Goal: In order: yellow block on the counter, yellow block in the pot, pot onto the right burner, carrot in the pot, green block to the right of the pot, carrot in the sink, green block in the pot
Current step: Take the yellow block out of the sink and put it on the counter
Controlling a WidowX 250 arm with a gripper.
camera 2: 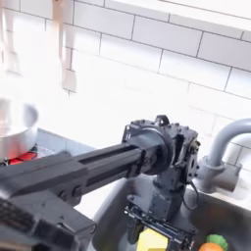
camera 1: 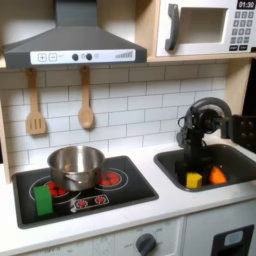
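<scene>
The tool hangs low inside the sink, its two black fingers spread wide just above the yellow block, not touching it as far as the second exterior view shows. The carrot lies just beside the block, on the first exterior view's right. Behind the tool curves the grey faucet. Well apart, on the first exterior view's left, the steel pot sits on the black stovetop, the green block in front of it, and the worktop runs between.
</scene>
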